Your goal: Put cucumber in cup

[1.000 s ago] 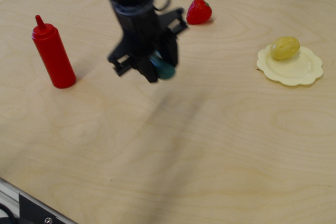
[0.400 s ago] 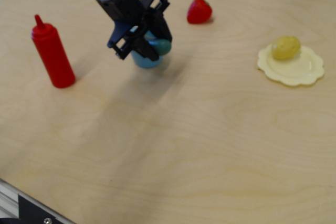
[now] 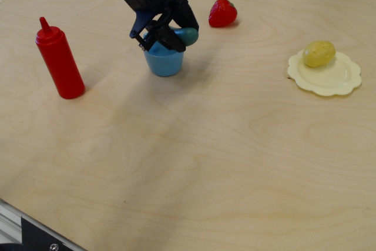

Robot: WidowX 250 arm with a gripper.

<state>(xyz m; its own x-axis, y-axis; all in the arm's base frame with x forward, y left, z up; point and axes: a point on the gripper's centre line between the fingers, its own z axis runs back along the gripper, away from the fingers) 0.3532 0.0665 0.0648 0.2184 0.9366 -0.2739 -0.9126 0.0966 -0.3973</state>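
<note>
A: What's on the table [image 3: 194, 163] rn? Biggest first.

B: Plywood top. Red bottle [image 3: 59, 60] stands far left. Pale scalloped plate [image 3: 335, 77] sits far right w/ a yellow lump [image 3: 319, 53] on it. Light-blue cup [image 3: 164, 61] is mid-back, upright, a strawberry [image 3: 222, 12] behind it to the right. Black gripper [image 3: 176, 30] hangs right over the cup's mouth.

A: And the cucumber?

B: The cucumber [image 3: 188, 36] is up in the jaws, which pinch it. Only its teal end pokes out on the right, just above the cup's rim. Not in the cup yet, imo.

A: How's it gonna handle?

B: Prob light, stiff plastic, smooth, so a bit slippery w/ those rounded ends. Best held across the middle, not the tips. Looks like the grip sits toward one end, so it could swivel on release. Cup looks light too; a bump may tip it.

A: Vs a sec ago?

B: A sec ago the arm was lower in view, nearer us, blocking the cup completely. Then it moved back and up; cup showed partly. Now the cup's front wall is clear, the cucumber sits higher over the rim. Bottle, plate, lump, strawberry haven't budged.
</note>
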